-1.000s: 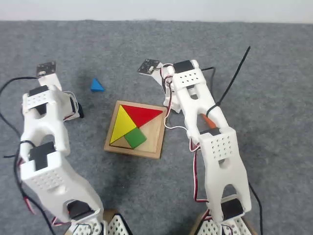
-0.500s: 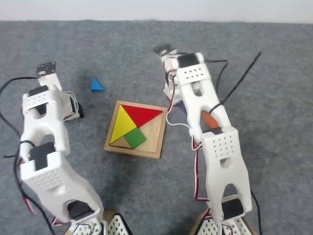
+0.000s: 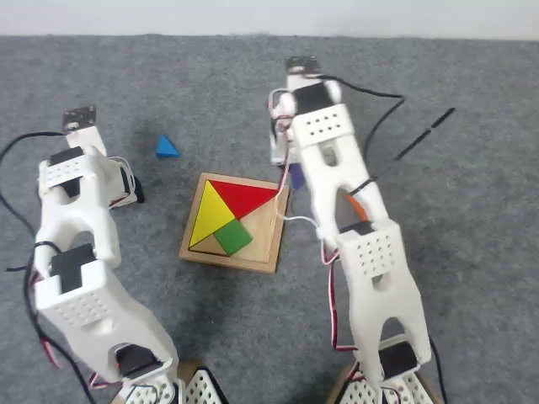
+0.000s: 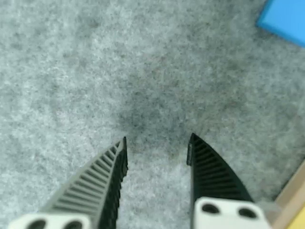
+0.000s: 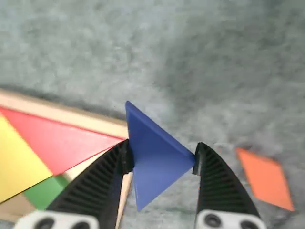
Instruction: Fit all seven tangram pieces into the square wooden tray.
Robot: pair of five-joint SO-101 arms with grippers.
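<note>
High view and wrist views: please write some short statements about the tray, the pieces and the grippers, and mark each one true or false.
1. The right gripper is shut on a dark blue triangle. True.
2. The wooden tray holds all seven pieces. False: a light blue triangle lies outside it on the carpet.
3. The left gripper holds the light blue triangle. False: it is open over bare carpet.
4. An orange piece lies on the carpet, outside the tray. True.
5. A green square lies in the tray. True.
</note>
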